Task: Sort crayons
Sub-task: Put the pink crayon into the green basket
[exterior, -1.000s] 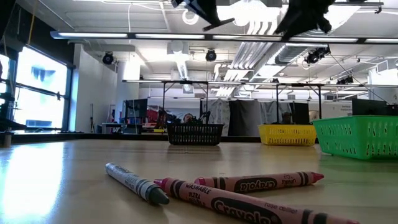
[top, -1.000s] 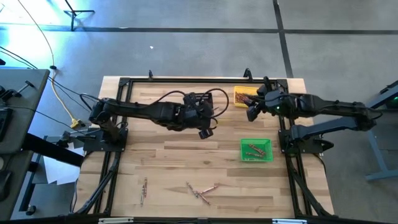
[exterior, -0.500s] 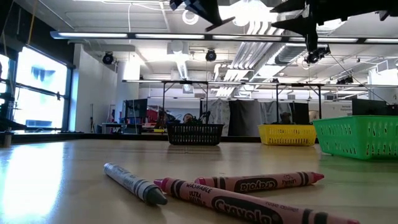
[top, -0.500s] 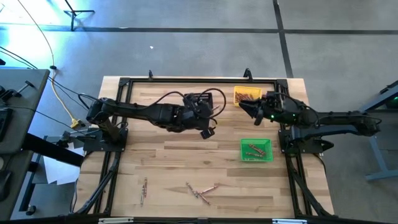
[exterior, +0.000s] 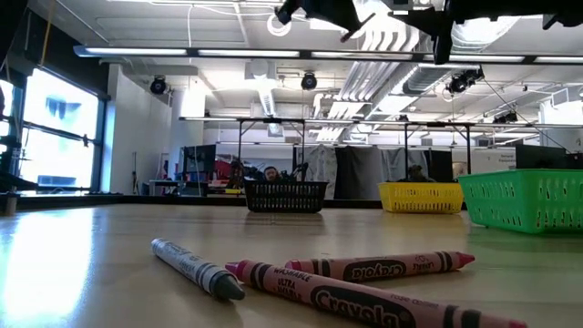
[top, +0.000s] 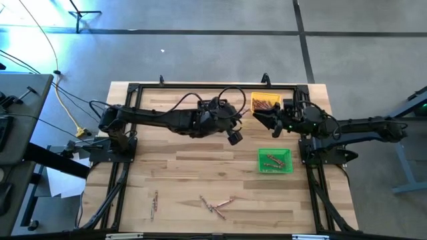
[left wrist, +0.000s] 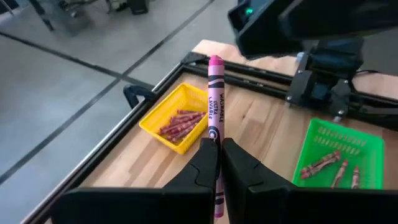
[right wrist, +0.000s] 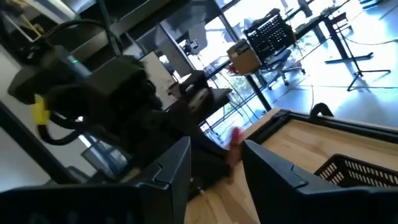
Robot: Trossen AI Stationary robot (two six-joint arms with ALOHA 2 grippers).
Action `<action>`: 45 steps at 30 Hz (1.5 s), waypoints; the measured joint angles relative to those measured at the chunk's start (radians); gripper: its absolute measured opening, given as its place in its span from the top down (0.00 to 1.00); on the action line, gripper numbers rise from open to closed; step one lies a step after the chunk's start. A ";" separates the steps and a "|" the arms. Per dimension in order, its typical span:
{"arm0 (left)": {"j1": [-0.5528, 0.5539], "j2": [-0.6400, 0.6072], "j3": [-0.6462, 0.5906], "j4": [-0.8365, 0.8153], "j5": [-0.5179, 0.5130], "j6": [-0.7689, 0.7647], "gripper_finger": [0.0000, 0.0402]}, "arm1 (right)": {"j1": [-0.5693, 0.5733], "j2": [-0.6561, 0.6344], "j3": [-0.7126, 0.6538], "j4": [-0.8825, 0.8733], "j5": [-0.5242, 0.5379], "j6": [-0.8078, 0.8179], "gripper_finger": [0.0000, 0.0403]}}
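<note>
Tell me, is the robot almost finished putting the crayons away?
Not yet, about halfway. Done: reddish crayons already lie in the yellow bin and some in the green bin. In hand: the left claw is shut on a pink crayon, held above the table near the yellow bin. The right claw is open and empty, facing it. Left: loose crayons still lie on the table's near side.

- The dark left arm reaches rightward across the table's far half; its two-finger left gripper (left wrist: 216,163) is clamped on a pink paper-wrapped crayon (left wrist: 215,106).
- The dark right arm extends leftward at the far right; its right gripper (right wrist: 214,165) stands with fingers spread, holding nothing.
</note>
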 joint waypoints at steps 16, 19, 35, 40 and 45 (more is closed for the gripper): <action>0.012 0.016 0.000 0.126 0.047 0.007 1.00 | -0.019 0.002 0.000 0.005 0.000 -0.006 0.58; 0.013 0.016 0.000 0.145 0.052 0.008 1.00 | -0.019 0.009 0.000 0.025 0.000 -0.005 0.58; 0.013 0.016 0.000 0.149 0.081 0.008 1.00 | -0.019 0.111 0.000 0.154 0.001 0.044 0.65; 0.013 0.016 0.000 0.144 0.085 0.008 1.00 | -0.019 0.111 0.000 0.157 0.001 0.044 0.83; 0.015 0.016 0.000 0.144 0.084 0.008 0.95 | -0.019 0.111 0.000 0.155 0.006 0.044 0.96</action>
